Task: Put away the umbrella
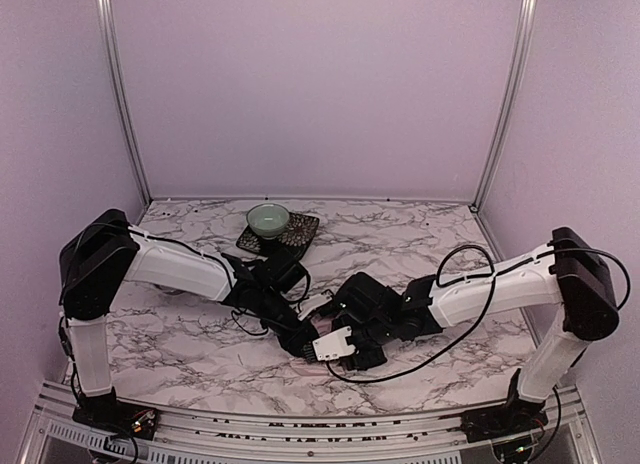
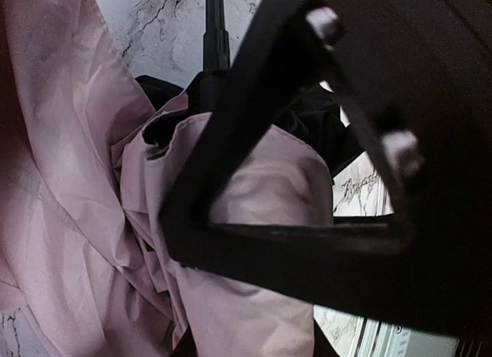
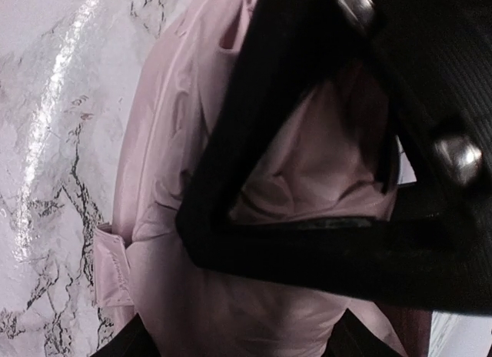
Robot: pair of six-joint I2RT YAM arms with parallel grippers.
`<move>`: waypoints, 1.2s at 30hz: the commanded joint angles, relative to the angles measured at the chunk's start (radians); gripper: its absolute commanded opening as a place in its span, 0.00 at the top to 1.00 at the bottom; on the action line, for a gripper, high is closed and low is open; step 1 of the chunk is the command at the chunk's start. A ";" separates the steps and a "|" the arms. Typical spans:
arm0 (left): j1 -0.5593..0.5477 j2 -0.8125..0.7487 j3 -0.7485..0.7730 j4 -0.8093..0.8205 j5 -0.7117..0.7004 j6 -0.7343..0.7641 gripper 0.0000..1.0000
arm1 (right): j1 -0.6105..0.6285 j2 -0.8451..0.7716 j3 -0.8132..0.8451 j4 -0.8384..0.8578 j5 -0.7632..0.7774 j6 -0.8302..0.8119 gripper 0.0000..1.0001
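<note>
The umbrella (image 1: 322,325) lies on the marble table between the two arms, and only a sliver of pale pink shows under them in the top view. Close up, its crumpled pink fabric (image 2: 84,218) fills the left wrist view, with black lining and the thin black shaft (image 2: 216,34) running away above. My left gripper (image 2: 254,348) is shut on a fold of that fabric. In the right wrist view the pink bundle (image 3: 177,141) fills the gap of my right gripper (image 3: 238,345), whose fingers are still closing on it. The handle is hidden, but the strap's end shows at the left edge of the bundle.
A pale green bowl (image 1: 267,220) stands on a dark patterned mat (image 1: 302,230) at the back of the table. A black cable (image 1: 470,252) loops off the right arm. Purple walls with metal posts close in three sides.
</note>
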 commanded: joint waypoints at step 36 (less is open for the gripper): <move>-0.202 -1.064 -0.726 0.318 -0.393 0.668 0.45 | -0.136 0.417 0.277 -0.465 -0.772 0.448 0.84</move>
